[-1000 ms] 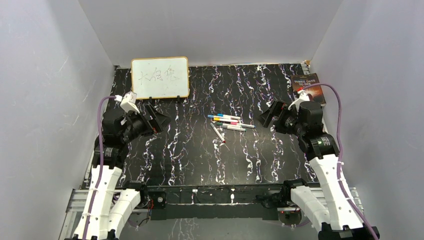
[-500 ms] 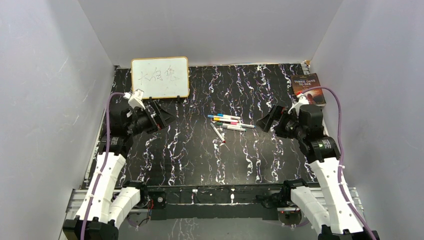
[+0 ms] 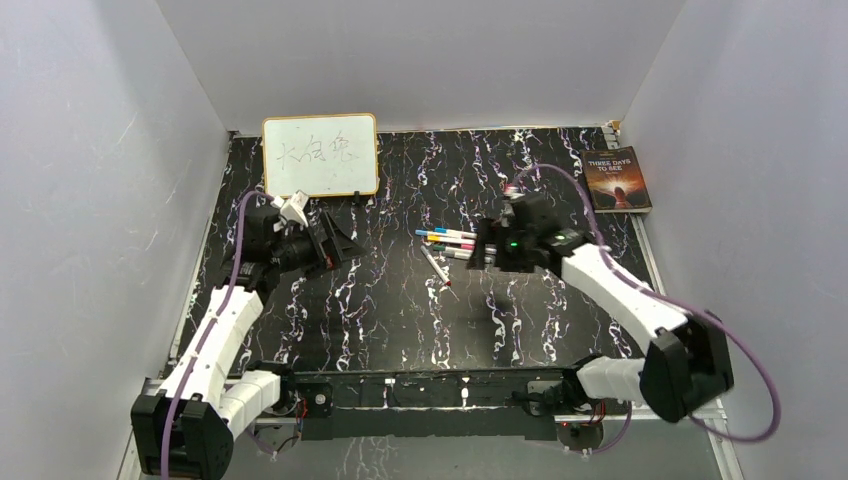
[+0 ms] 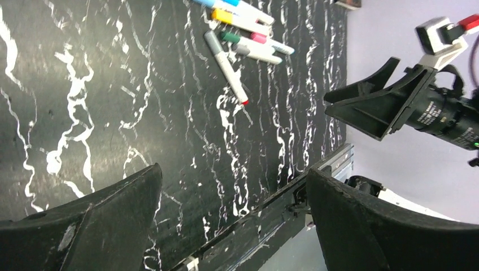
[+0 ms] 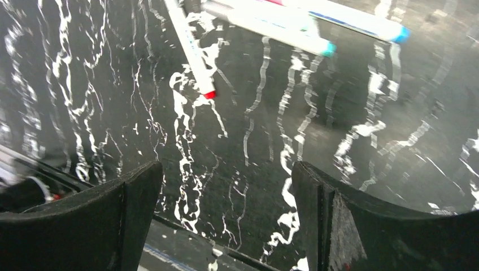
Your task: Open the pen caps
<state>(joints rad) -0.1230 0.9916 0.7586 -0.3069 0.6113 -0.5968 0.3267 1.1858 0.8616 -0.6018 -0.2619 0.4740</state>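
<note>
Several white-barrelled pens (image 3: 455, 243) lie in a loose bunch at the table's middle, with coloured caps on their ends. One pen (image 3: 434, 264) lies apart at an angle, its red end toward me. My right gripper (image 3: 481, 250) is open and empty just right of the bunch. In the right wrist view the red-ended pen (image 5: 191, 53) and two more pens (image 5: 271, 27) lie beyond my open gripper (image 5: 226, 166). My left gripper (image 3: 337, 243) is open and empty, well left of the pens. The left wrist view shows the bunch (image 4: 243, 28), the red-ended pen (image 4: 226, 65) and my left gripper (image 4: 231, 172).
A framed whiteboard (image 3: 320, 155) stands at the back left, just behind the left arm. A book (image 3: 617, 180) lies at the back right corner. Grey walls enclose the black marbled table (image 3: 400, 320) on three sides. The right gripper (image 4: 367, 107) shows in the left wrist view.
My right arm has swung left and stretched out, bringing its gripper from the right side up to the pens. My left gripper has moved a little right. The pens have not moved.
</note>
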